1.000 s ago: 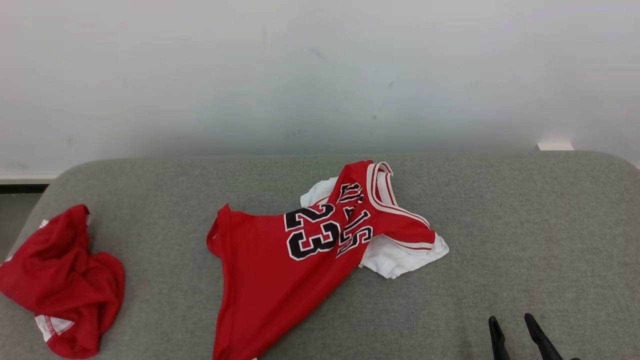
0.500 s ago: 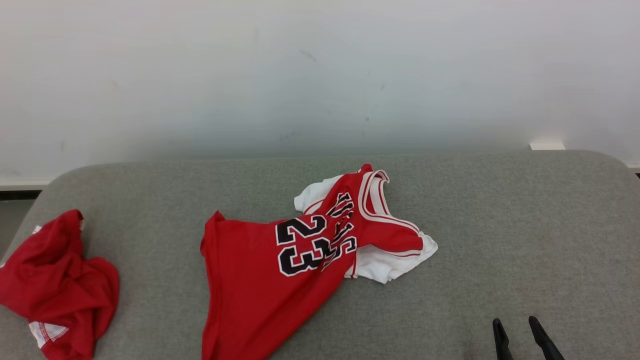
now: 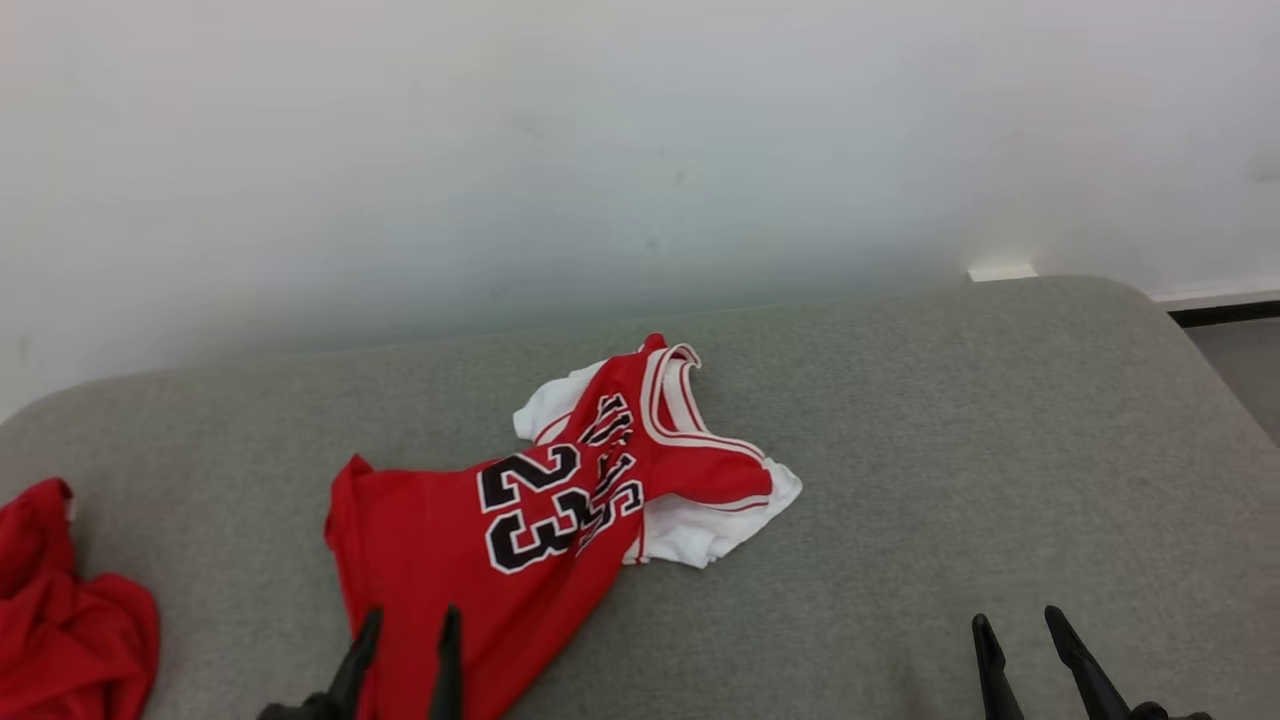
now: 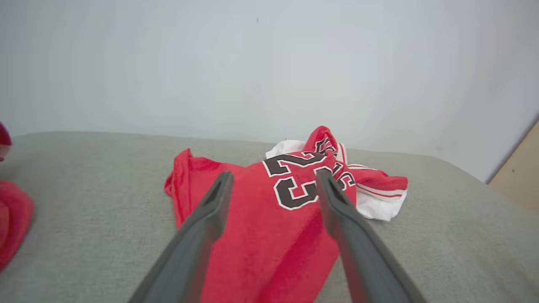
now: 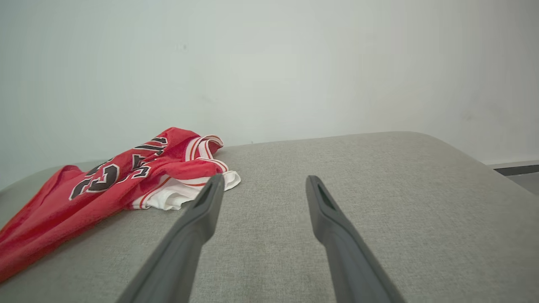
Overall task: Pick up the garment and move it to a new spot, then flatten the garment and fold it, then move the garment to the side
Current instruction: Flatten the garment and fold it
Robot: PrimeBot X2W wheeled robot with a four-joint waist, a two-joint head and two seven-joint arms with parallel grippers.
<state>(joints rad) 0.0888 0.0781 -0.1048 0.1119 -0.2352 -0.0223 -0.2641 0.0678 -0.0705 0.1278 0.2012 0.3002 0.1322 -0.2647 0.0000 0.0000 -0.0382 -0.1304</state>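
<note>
Left gripper (image 3: 413, 612) arrived over jersey (image 3: 450, 560) (jaws wide); right gripper (image 3: 1016, 615) wide; red cloth (image 3: 70, 640) leftward.

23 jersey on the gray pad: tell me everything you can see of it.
The jersey is a red top of thin mesh-looking fabric, with a black 23 outlined in white, creased black lettering and a white-and-red striped neckband. A white layer shows under the shoulder end. It lies crumpled and unfolded, diagonally on the gray padded surface, collar far, hem end running off the head view's bottom edge. The left gripper hangs open over its lower body; contact cannot be told.
</note>
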